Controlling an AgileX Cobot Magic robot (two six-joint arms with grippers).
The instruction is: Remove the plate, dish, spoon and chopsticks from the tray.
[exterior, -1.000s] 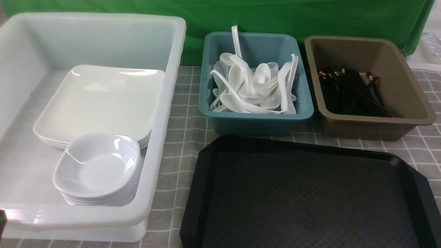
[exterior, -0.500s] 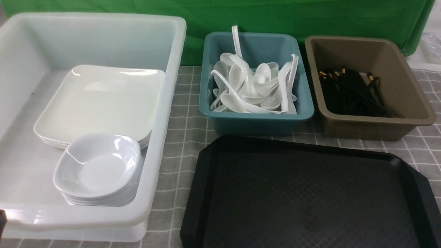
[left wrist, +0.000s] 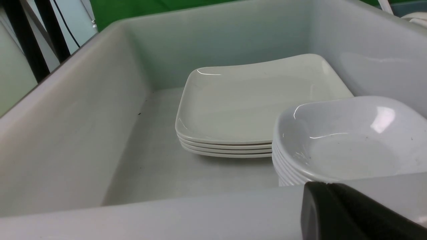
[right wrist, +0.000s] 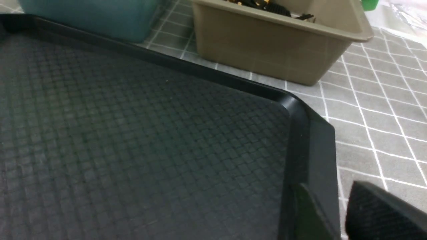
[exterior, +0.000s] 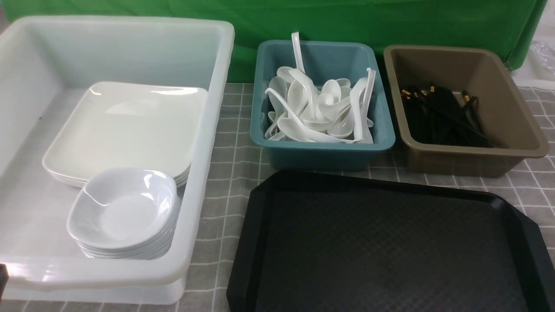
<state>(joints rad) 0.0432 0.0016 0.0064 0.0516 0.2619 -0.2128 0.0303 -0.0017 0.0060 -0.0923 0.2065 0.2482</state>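
White tub (exterior: pixel 204 143), far left: holds a stack of plates (exterior: pixel 125 125) toward its back and a stack of dishes (exterior: pixel 123 212) in front, the dish stack just beside the plates.
Tray (exterior: pixel 260 225), front right of the tub: textured floor bare, nothing on it.
Brown bin (exterior: pixel 511 130), behind the tray's right end: holds a heap of chopsticks (exterior: pixel 442 117).
Teal bin (exterior: pixel 321 151), between tub and brown bin: holds a pile of spoons (exterior: pixel 318 108), some handles leaning up its walls.
Left gripper (left wrist: pixel 353 213): only one dark finger shows, at the tub's near rim; closed, holding nothing.
Right gripper (right wrist: pixel 337 216): over the tray's right rim; two fingers apart with a narrow gap, holding nothing.
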